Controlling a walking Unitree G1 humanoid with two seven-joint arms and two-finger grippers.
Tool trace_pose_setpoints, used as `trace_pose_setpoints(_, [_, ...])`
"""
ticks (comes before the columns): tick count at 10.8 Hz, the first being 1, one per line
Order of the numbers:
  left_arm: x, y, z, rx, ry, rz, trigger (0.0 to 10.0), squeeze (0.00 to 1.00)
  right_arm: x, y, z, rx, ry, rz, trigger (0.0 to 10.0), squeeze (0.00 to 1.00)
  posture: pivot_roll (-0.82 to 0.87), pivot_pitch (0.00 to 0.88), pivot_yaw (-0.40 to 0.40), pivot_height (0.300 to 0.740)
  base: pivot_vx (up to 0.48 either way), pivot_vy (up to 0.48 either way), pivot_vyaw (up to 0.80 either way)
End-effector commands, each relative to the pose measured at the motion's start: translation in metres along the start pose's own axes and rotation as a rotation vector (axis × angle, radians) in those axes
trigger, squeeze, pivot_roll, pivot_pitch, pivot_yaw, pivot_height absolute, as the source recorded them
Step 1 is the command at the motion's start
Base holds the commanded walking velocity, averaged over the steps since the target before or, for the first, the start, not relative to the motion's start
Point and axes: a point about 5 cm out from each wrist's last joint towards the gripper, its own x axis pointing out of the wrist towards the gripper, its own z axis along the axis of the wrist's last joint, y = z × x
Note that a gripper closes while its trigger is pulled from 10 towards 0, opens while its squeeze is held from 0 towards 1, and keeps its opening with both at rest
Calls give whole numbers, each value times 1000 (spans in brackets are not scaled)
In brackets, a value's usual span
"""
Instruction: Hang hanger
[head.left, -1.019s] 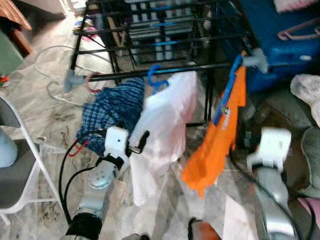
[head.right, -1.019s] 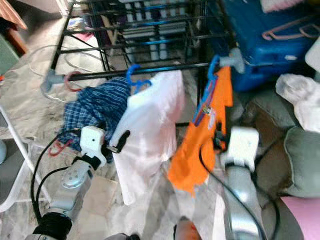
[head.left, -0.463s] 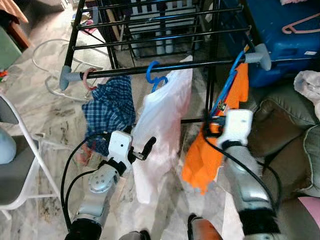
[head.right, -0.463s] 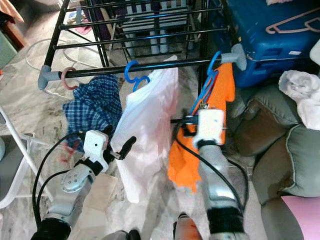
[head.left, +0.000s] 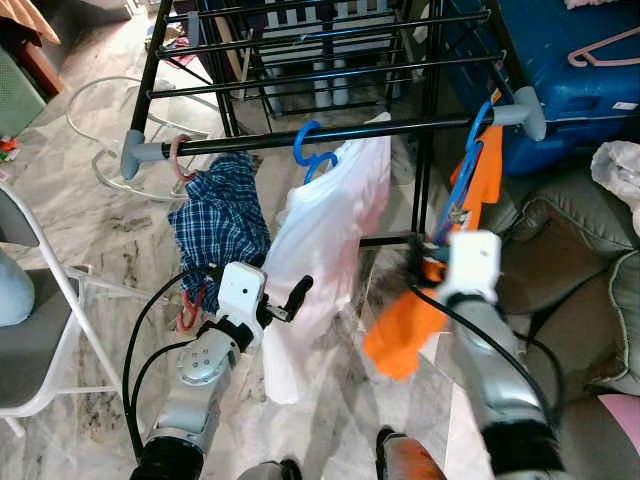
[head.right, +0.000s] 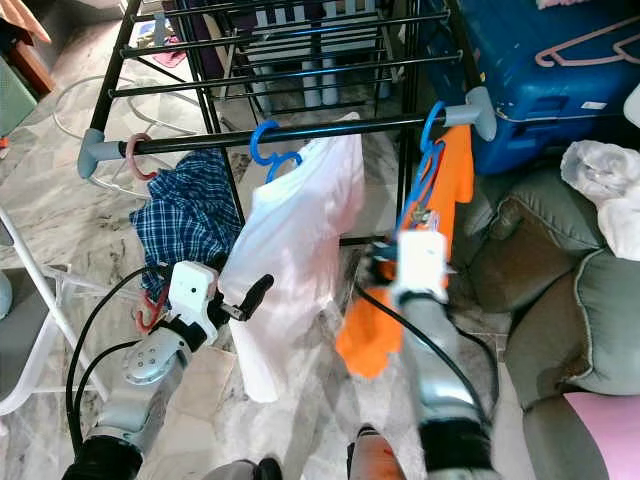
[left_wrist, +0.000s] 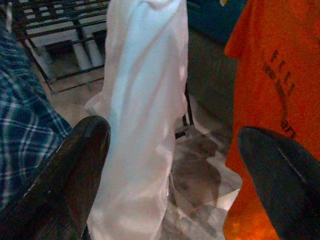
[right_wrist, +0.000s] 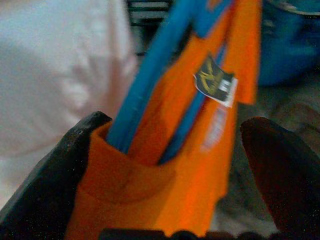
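Three garments hang off the black rail (head.left: 330, 135) of the drying rack: plaid shirt (head.left: 222, 215) at 9 o'clock, white shirt (head.left: 325, 230) at centre, orange shirt (head.left: 470, 190) at 3 o'clock on the blue hanger (head.left: 468, 150).

The hanger's hook sits over the rail's far end, beside the grey end cap (head.left: 527, 110). So the hanging looks done, or nearly.

My right gripper (right_wrist: 170, 170) is up against the orange cloth below the hanger, fingers spread wide. Cloth and blue hanger arms lie between them; I cannot tell if anything is pinched, and it reads as let go.

My left gripper (left_wrist: 175, 165) hovers wide open and empty, in front of the white shirt.

Next, by my reckoning: draw the right arm straight back without snagging the cloth.

Textures: hanger smooth, thin plastic; orange shirt soft knit, limp, with a small printed tag (right_wrist: 215, 80); rail a slick metal tube.
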Motion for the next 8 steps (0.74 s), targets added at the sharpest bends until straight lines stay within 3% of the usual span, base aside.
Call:
trace_pose_setpoints(1, [-1, 0, -2, -1, 15, -5, 10000, 0, -5, -10, -1, -1, -1, -48, 10000, 0, -262, 215, 143, 740, 0, 0, 0])
trace_pose_setpoints(3, [0, -2, -1, 0, 16, -12, 10000, 0, -8, -38, -2, -29, 3, -120, 10000, 0, -270, 218, 151, 740, 0, 0, 0])
trace_pose_setpoints(4, [1, -2, -2, 1, 19, -21, 10000, 0, -2, -48, 9, -48, -32, -115, 10000, 0, -277, 219, 153, 740, 0, 0, 0])
trace_pose_setpoints(8, [5, -4, -3, -11, 26, -16, 10000, 0, 21, -40, 27, -66, -48, 43, 10000, 0, -278, 208, 142, 740, 0, 0, 0])
